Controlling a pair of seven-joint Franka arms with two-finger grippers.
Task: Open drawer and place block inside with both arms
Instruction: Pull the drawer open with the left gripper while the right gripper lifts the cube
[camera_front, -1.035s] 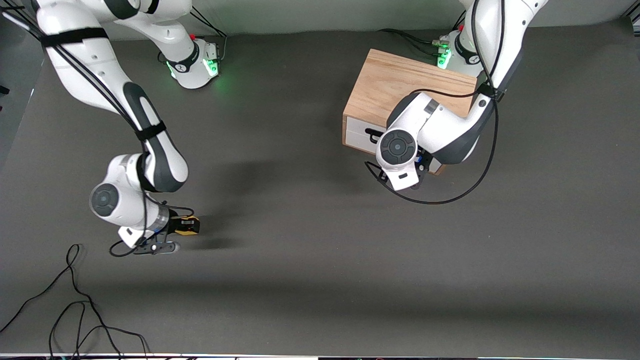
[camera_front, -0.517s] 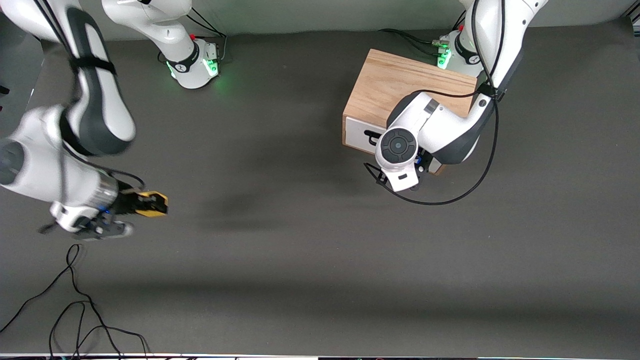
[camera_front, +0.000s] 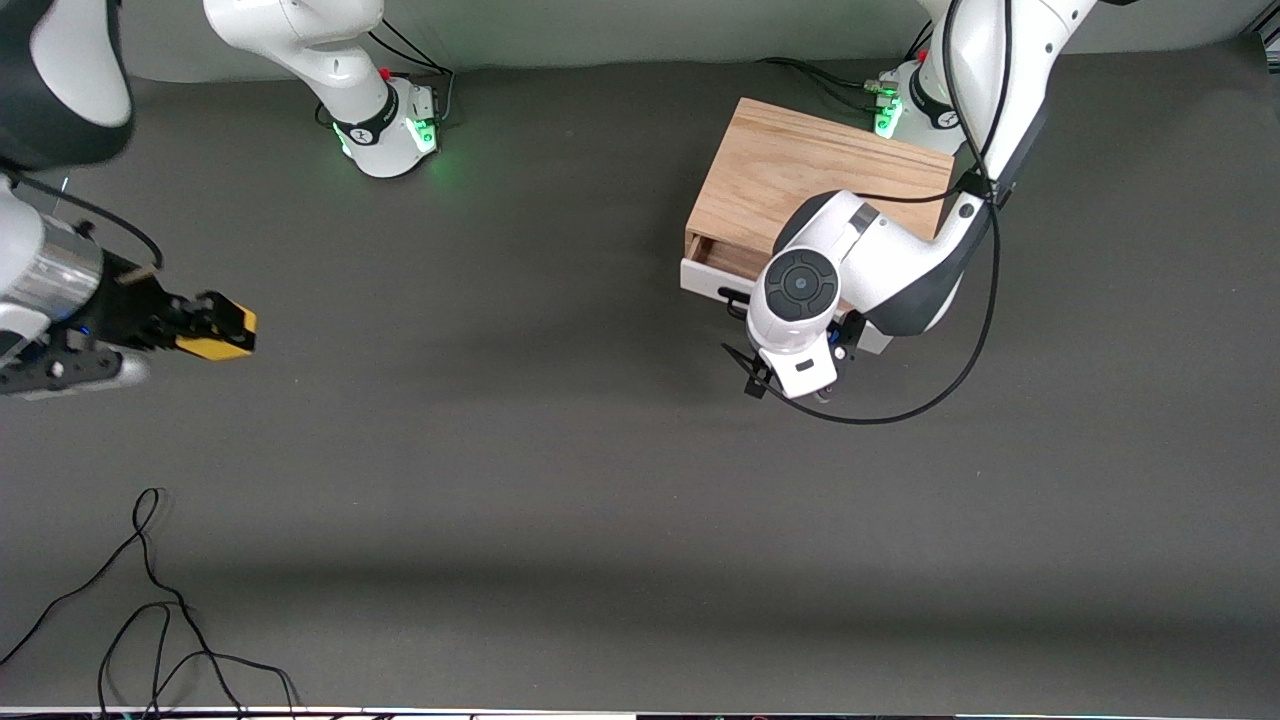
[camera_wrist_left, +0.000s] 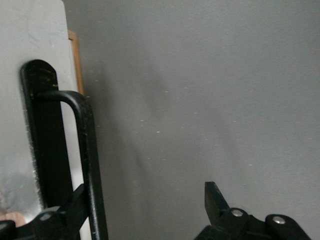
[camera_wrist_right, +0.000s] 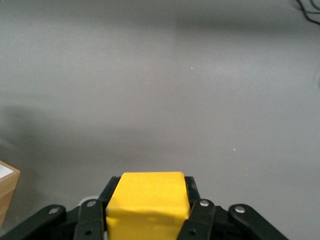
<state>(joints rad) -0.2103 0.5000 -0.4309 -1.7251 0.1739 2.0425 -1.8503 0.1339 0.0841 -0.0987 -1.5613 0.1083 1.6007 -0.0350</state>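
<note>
The light oak box (camera_front: 800, 165) stands at the left arm's end of the table. Its drawer (camera_front: 705, 278) is out a small way, showing a strip of wooden interior. In the left wrist view, my left gripper (camera_wrist_left: 146, 194) is open at the white drawer front (camera_wrist_left: 30, 45), with one finger hooked at the black bar handle (camera_wrist_left: 89, 150). In the front view the left wrist hides this gripper. My right gripper (camera_front: 190, 325) is shut on the yellow block (camera_front: 216, 336) and holds it in the air over the right arm's end of the table. The block fills the jaws in the right wrist view (camera_wrist_right: 147, 200).
A loose black cable (camera_front: 150, 600) lies on the dark mat near the front camera at the right arm's end. The left arm's own cable (camera_front: 900, 400) loops over the mat in front of the drawer. A box corner (camera_wrist_right: 7, 185) shows in the right wrist view.
The right gripper has risen with the block and swung toward the right arm's end. The left gripper has pulled the drawer out a little from shut.
</note>
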